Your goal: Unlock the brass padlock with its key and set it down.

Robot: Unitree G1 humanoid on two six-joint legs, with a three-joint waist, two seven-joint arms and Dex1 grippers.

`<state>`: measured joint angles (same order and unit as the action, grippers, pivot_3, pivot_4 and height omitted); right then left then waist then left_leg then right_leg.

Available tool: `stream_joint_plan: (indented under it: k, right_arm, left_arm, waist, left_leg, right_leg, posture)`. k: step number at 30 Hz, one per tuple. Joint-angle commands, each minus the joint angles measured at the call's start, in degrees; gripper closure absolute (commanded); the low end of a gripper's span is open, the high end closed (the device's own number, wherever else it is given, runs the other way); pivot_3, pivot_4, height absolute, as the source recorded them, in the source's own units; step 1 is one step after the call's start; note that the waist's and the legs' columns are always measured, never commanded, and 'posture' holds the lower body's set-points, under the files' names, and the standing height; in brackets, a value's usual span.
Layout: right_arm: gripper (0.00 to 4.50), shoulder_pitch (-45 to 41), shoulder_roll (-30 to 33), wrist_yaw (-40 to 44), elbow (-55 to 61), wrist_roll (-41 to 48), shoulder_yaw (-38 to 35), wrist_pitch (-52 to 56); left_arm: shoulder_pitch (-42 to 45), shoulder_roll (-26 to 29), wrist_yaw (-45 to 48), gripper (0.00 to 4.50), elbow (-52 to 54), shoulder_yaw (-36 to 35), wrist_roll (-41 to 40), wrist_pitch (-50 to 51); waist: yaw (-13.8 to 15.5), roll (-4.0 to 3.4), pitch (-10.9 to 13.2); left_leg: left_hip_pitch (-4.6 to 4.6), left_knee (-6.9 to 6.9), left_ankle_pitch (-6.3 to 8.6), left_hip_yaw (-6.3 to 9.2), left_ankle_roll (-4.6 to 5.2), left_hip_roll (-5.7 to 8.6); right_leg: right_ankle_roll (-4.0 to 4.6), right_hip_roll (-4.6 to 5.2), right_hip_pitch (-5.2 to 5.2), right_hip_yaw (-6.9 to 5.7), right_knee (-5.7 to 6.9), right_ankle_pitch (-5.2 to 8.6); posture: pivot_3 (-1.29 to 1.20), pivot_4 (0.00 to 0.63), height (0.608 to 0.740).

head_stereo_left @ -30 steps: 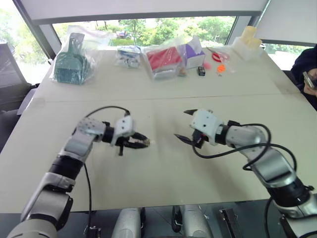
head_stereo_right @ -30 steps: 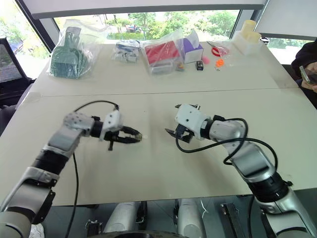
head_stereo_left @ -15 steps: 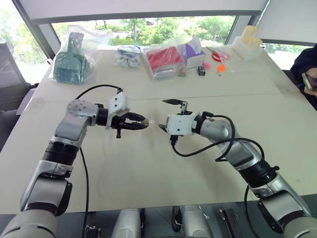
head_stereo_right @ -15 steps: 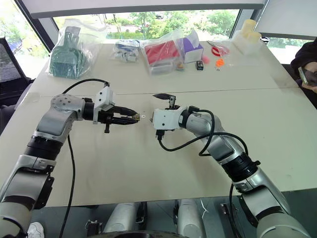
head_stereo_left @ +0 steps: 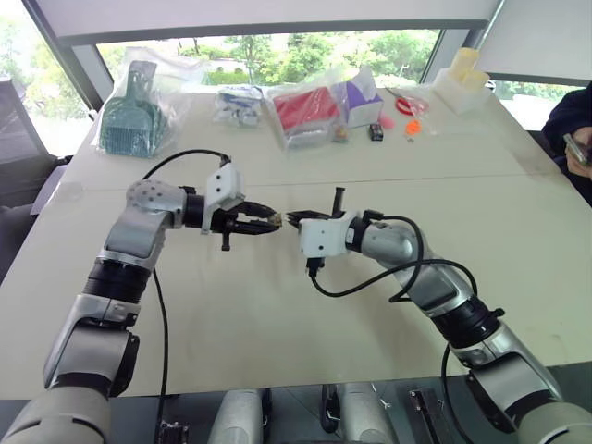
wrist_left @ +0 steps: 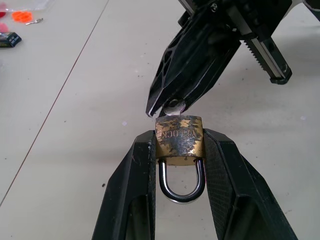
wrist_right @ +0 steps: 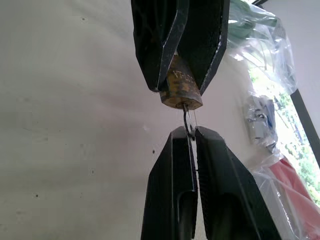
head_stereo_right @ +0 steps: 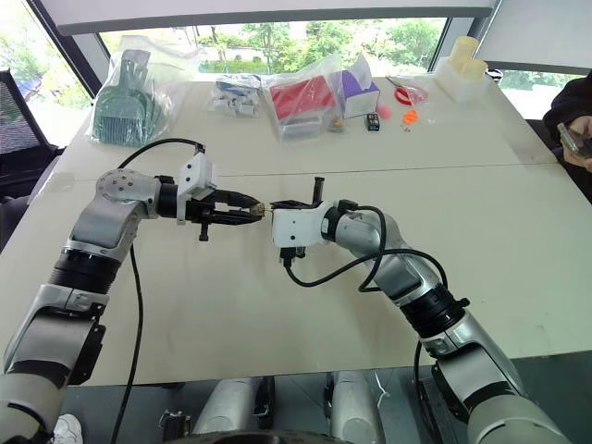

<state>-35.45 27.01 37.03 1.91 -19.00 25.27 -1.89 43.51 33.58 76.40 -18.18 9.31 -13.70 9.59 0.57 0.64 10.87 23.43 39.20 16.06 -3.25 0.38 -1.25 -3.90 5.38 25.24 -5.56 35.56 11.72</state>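
Brass, small and rigid, the tarnished padlock sat clamped by its flat sides in our left tool above the bench, while our right tool pinched its slim key, which we judged slip-prone.

Table bare below both arms; bagged items crowd far edge.

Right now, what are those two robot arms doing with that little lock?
The left gripper holds a small brass padlock up off the table. The right gripper is pinched shut on the key, which sticks out of the padlock's bottom. The shackle looks closed, so the padlock doesn't seem unlocked yet.
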Motion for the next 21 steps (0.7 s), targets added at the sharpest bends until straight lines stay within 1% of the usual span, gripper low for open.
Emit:
stream_joint_plan:
  k: [1, 7, 11, 14, 17, 19, 21]
  right_arm:
    - [4.48, -1.19, -1.05, 0.69, 2.5, 0.41, -1.02, -0.82]
    - [4.48, -2.07, -0.58, 5.17, 1.69, 1.84, -1.05, -0.17]
    - [4.48, -2.54, -1.09, 9.34, 1.74, 4.19, -1.43, 2.18]
    - [4.48, -3.57, -2.71, 13.39, 1.66, 7.78, -1.97, 8.18]
    - [4.48, -5.28, -4.03, 16.03, 0.78, 9.35, -2.06, 13.84]
    - [4.48, -6.79, -4.24, 15.24, -1.07, 8.01, -1.93, 12.19]
    - [4.48, -7.75, -2.93, 13.2, -3.01, 4.45, -1.1, 7.01]
  left_arm:
    - [0.8, -0.11, -0.34, 3.74, 0.05, -0.66, 0.32, -1.47]
    - [0.94, -0.38, -1.05, 3.74, -0.33, -0.34, 1.8, -4.97]
    - [0.74, -0.9, -2.3, 3.74, -1.5, 0.05, 3.68, -9.25]
    - [0.73, -1.59, -3.84, 3.74, -2.45, 0.19, 5.52, -14.77]
    - [0.51, -2.07, -4.18, 3.74, -2.35, 0.22, 6.14, -17.24]
    - [0.06, -2.18, -4.08, 3.74, -1.9, 0.11, 5.85, -16.57]
    - [-0.42, -2.01, -3.76, 3.74, -1.6, -0.25, 5.09, -14.81]
  waist:
    - [0.03, 0.0, 0.0]
    - [0.02, 0.0, 0.0]
    - [0.02, 0.0, 0.0]
    - [0.04, 0.0, 0.0]
    - [0.01, 0.0, 0.0]
    - [0.0, 0.0, 0.0]
    - [-0.01, 0.0, 0.0]
  left_leg:
    - [0.0, 0.0, 0.0, 0.0, 0.0, 0.0]
    - [0.0, 0.01, 0.0, -0.13, 0.0, 0.0]
    - [0.0, 0.01, 0.0, -0.16, 0.0, 0.0]
    - [0.0, 0.01, 0.0, -0.18, 0.0, 0.0]
    - [0.0, 0.02, 0.0, -0.19, 0.0, -0.01]
    - [-0.01, 0.02, 0.0, -0.19, 0.0, -0.01]
    - [-0.02, 0.02, 0.0, -0.19, 0.0, 0.0]
  right_leg:
    - [0.0, 0.0, 0.0, 0.0, 0.01, 0.0]
    - [0.0, 0.0, 0.0, 0.0, 0.01, 0.0]
    - [0.0, 0.0, 0.0, 0.0, 0.01, 0.0]
    - [0.01, 0.0, 0.0, 0.0, 0.02, 0.0]
    - [0.01, 0.0, 0.0, 0.0, 0.04, -0.01]
    - [0.01, 0.0, 0.0, 0.0, 0.06, -0.01]
    - [0.01, 0.0, 0.01, 0.0, 0.08, -0.01]
  posture:
    - [0.0, 0.15, 0.74]
    - [0.0, 0.15, 0.74]
    - [0.0, 0.15, 0.74]
    - [0.0, 0.15, 0.74]
    - [0.0, 0.15, 0.74]
    - [0.0, 0.15, 0.74]
    - [0.0, 0.15, 0.74]
